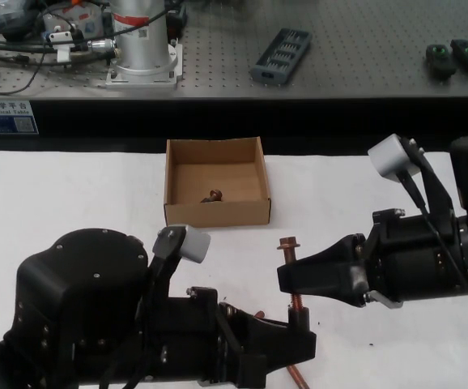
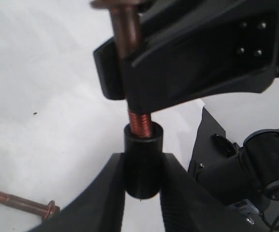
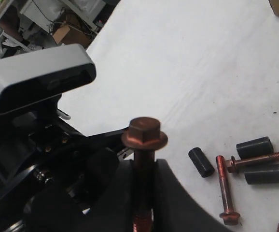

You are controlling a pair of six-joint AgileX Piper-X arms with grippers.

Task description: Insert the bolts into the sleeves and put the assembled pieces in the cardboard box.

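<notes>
High view: right gripper (image 1: pixel 289 279) clamped on upright bolt (image 1: pixel 289 242), toward the front edge of the table (image 1: pixel 72 194). Left gripper (image 1: pixel 303 326) sits just beneath. Cardboard box (image 1: pixel 218 214) lies mid-table with one assembled piece (image 1: pixel 212 195) inside.
Left wrist view: left gripper pinches black sleeve (image 2: pixel 142 164); the bolt's thread tip sits in its mouth.
Right wrist view: spare sleeves (image 3: pixel 201 162) and spare bolts (image 3: pixel 225 188) lie together on the table.

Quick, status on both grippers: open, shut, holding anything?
Left gripper: shut on the black sleeve.
Right gripper: shut on the bolt, whose threaded tip sits in the sleeve's mouth.
</notes>
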